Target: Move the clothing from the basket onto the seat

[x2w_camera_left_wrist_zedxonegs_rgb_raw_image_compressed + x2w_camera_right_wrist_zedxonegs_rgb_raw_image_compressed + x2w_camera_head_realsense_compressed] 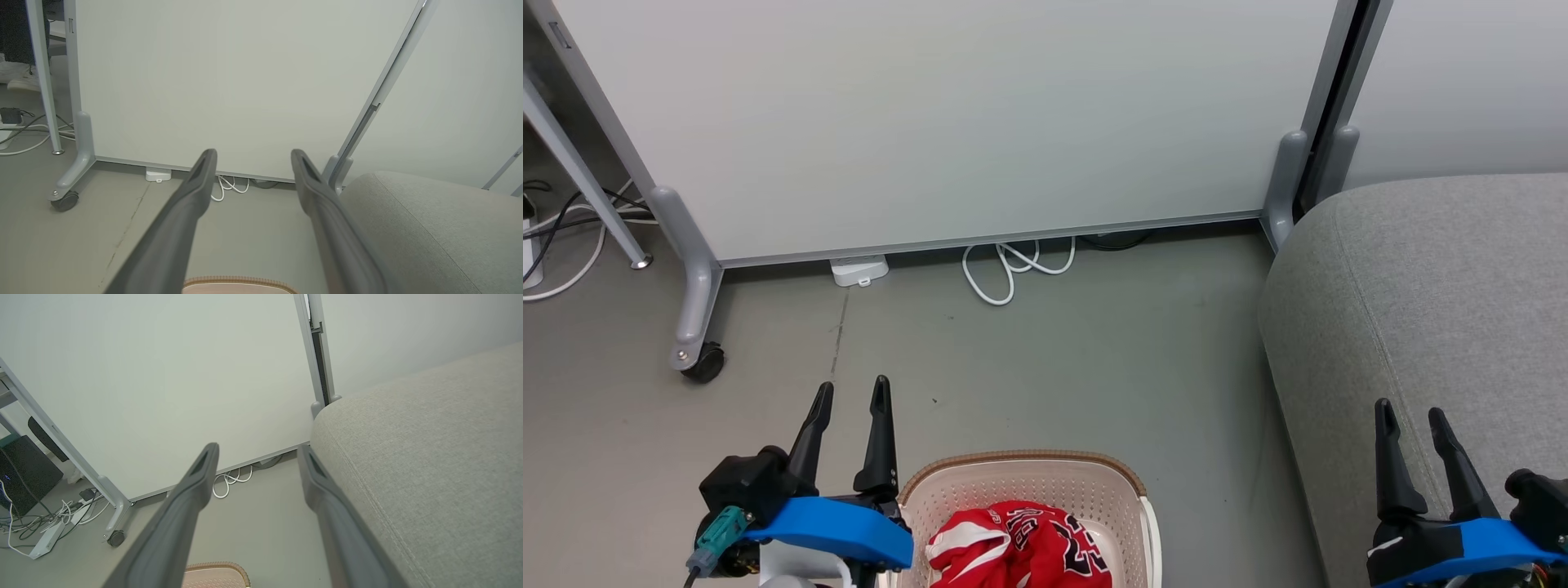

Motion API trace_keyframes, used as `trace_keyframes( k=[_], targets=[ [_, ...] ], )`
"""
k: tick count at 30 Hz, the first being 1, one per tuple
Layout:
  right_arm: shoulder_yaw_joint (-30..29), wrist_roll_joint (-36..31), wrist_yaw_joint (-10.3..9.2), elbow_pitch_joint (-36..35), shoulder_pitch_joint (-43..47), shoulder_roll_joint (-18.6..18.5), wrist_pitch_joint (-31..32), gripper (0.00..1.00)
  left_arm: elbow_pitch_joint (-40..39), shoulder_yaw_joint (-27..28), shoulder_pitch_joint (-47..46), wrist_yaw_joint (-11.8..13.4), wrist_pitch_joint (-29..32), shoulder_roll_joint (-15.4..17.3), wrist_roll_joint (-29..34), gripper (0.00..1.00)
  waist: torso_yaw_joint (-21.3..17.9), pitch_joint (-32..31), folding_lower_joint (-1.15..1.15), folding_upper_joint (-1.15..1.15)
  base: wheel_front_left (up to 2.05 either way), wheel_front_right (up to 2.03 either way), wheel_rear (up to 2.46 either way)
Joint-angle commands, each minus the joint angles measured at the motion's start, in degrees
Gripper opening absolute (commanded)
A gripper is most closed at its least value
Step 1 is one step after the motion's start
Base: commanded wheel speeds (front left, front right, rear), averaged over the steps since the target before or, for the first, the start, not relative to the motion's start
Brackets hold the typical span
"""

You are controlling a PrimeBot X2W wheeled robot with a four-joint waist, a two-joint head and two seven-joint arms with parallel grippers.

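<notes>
Broadly, the upper part of the head view is occupied by a white partition (947, 114). The grey seat (1437, 327) is seen at the right edge. The basket (1029, 459) is set on the floor (1094, 367) at bottom centre, and the red clothing (1021, 547) is heaped inside it. The left gripper (851, 392), lower left, and the right gripper (1409, 412), lower right, are held with jaws parted and empty.

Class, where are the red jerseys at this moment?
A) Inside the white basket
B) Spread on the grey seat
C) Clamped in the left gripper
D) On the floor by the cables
A: the red jerseys lie bunched inside the basket, while the left gripper and right gripper are open and empty.
</notes>
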Motion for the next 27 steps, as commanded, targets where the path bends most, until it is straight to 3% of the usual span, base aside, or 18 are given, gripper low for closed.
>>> trace_keyframes(
  k=[1,27],
  targets=[
    [-0.1,-1.2,0.09,-0.1,0.3,-0.4,-0.5,1.00,-0.2,-0.3,-1.0,-0.2,-0.5,0.2,1.2,1.00,0.1,0.0,0.00,0.00,0.00,0.00,0.00],
    [-0.2,-12.8,0.13,-0.2,0.6,-0.5,-3.5,1.00,1.1,0.0,-1.6,-0.6,-3.5,-0.6,8.6,1.00,0.6,0.4,0.00,0.00,0.00,0.00,0.00]
  ],
)
